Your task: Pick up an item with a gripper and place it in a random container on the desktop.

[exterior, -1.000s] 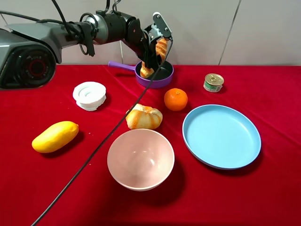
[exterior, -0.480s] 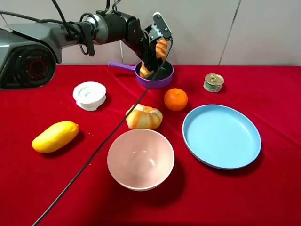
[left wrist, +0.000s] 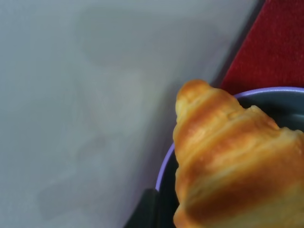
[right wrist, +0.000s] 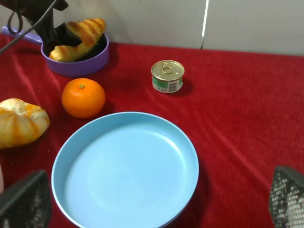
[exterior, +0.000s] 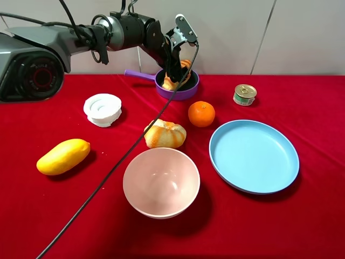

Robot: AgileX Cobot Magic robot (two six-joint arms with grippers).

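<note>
The golden-brown croissant (exterior: 185, 66) lies tilted in the small purple pan (exterior: 186, 93) at the back of the red table, one end leaning over the rim. It also shows in the right wrist view (right wrist: 88, 27) and fills the left wrist view (left wrist: 228, 156), above the pan's rim (left wrist: 164, 167). My left gripper (exterior: 175, 63) hangs just over the pan, jaws apart, with one dark finger (right wrist: 56, 34) still crossing the croissant. My right gripper (right wrist: 154, 206) is open and empty above the blue plate and is out of the exterior view.
A wide blue plate (exterior: 253, 156), pink bowl (exterior: 161, 182), knotted bread roll (exterior: 165, 134), orange (exterior: 201, 114), small tin can (exterior: 245, 94), white round object (exterior: 102, 109) and yellow mango (exterior: 63, 156) lie on the red cloth. The left arm's black cable (exterior: 108, 172) trails across the table.
The croissant has dropped from upright between the left gripper's fingers to lying in the purple pan. The left arm has barely moved.
</note>
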